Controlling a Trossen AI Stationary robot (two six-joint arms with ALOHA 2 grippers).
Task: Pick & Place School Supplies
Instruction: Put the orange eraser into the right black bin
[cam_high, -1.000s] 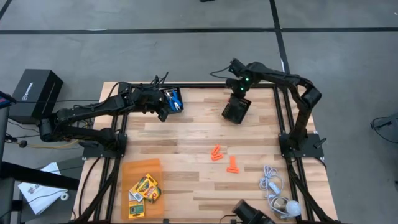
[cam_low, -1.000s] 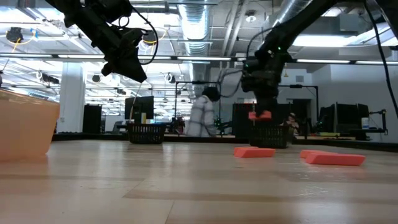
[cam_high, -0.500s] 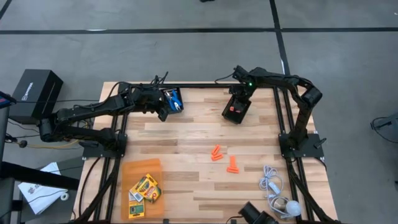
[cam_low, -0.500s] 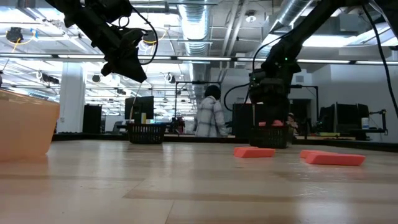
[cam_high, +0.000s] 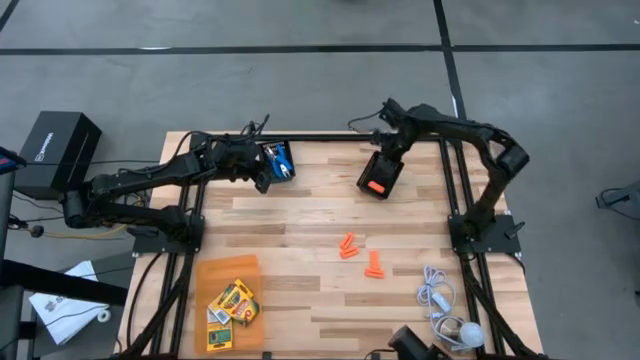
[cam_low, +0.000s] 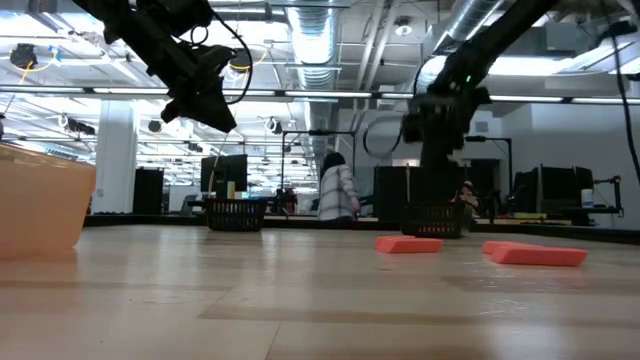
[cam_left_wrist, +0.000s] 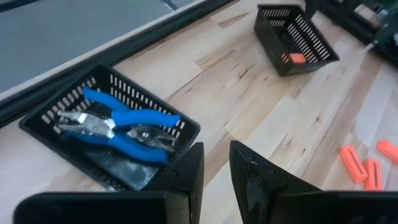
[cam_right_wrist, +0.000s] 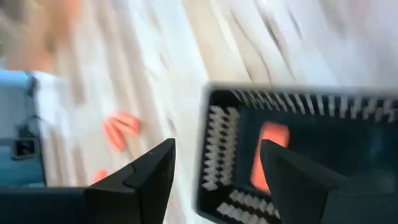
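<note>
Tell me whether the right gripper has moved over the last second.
Yes. In the high view the right gripper, jaws open, has shifted slightly toward the table's near edge, still over the right mesh bin, leaving an orange piece inside.

The right gripper (cam_high: 389, 135) opens, leaving an orange piece (cam_high: 374, 186) inside the black mesh bin (cam_high: 381, 172).

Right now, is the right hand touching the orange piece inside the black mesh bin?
Apart. The right wrist view shows the right hand open, with the orange piece lying on the floor of the black mesh bin, beyond the fingertips.
</note>
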